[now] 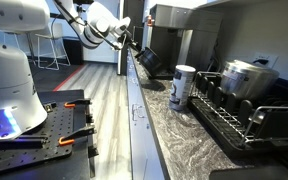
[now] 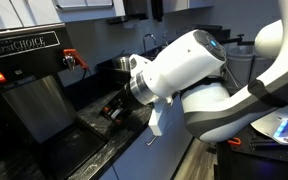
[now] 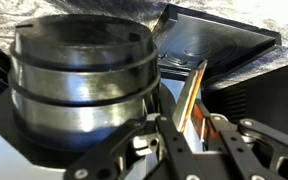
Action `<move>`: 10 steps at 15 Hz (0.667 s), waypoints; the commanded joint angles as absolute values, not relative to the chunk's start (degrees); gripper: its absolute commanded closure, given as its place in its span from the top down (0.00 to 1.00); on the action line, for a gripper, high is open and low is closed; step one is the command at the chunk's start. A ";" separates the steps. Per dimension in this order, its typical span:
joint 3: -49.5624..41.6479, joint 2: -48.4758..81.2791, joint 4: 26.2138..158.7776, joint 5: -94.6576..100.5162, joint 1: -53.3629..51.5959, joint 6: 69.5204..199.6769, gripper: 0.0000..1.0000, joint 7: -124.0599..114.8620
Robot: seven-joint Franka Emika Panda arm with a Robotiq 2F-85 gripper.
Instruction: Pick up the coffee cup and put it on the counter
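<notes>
The coffee cup [image 1: 150, 63] is a dark, squat round vessel, tilted, in front of the coffee machine. In the wrist view the coffee cup [image 3: 79, 70] fills the left half, with a thin flat handle strip [image 3: 194, 90] running between my fingers. My gripper [image 3: 189, 120] is shut on that handle; it also shows in an exterior view [image 1: 137, 54] at the cup's left. The counter [image 1: 174, 135] is grey-and-white speckled stone below the cup, and it also shows in the wrist view [image 3: 279, 15]. In an exterior view my arm [image 2: 184, 70] hides most of the cup.
A coffee machine [image 1: 174, 35] [image 2: 24, 80] stands just behind the cup, its dark base tray [image 3: 219, 40] close by. A tall white canister [image 1: 183, 85], a black dish rack [image 1: 234, 115] and a steel pot [image 1: 249, 78] stand further along the counter. The black robot table [image 1: 34, 130] is across the aisle.
</notes>
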State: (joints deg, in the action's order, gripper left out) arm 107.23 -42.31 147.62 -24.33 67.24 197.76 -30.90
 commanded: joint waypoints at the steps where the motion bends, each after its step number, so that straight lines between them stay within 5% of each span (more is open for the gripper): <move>1: 106.60 -50.07 148.05 -30.46 63.44 198.38 0.07 -35.86; 10: 111.00 -61.85 151.42 -39.19 62.38 198.34 0.07 -46.65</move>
State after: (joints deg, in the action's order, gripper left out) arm 110.06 -57.63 149.71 -36.79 62.77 197.76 -42.70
